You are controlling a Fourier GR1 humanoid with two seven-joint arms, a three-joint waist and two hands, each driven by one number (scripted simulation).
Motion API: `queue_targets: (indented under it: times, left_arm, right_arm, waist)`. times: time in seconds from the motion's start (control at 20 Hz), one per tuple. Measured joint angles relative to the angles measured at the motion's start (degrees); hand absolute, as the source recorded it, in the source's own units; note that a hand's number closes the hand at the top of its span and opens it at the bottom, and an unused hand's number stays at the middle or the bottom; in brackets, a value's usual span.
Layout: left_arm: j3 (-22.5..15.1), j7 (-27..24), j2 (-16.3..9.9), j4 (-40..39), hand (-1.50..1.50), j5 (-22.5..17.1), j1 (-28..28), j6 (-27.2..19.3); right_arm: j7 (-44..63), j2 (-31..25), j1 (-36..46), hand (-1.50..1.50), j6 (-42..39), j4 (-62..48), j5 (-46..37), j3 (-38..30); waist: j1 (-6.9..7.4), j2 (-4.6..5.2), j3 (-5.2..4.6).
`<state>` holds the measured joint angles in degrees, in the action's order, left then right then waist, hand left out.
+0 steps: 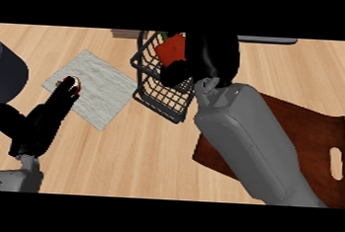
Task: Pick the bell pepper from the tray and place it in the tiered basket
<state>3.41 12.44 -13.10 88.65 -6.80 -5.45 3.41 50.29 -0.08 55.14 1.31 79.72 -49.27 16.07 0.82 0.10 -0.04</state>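
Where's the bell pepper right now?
In the head view, the red bell pepper sits at top centre, held by the right hand over the black wire tiered basket, up and left of the brown tray.

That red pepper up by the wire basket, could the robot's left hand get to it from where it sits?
Probably not. The bell pepper is already held by the right hand over the tiered basket, whose wire wall stands between it and the open left hand.

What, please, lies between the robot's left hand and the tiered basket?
In the head view, a grey cloth lies on the counter between the left hand and the tiered basket.
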Motion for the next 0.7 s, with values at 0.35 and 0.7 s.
queue_targets:
  times: [0.35,0.7]
  left_arm:
    - [0.50,-0.77,0.23,0.76,0.00,0.04,1.73,1.26]
    - [0.26,-0.04,1.17,1.43,0.00,0.80,1.40,1.02]
  right_arm:
    - [-3.22,0.07,2.28,1.50,7.43,-11.14,0.08,2.17]
    - [-5.56,-0.45,4.77,1.50,15.42,-18.85,-1.71,3.72]
  waist:
    - [0.07,0.00,0.01]
    - [-0.02,-0.77,0.03]
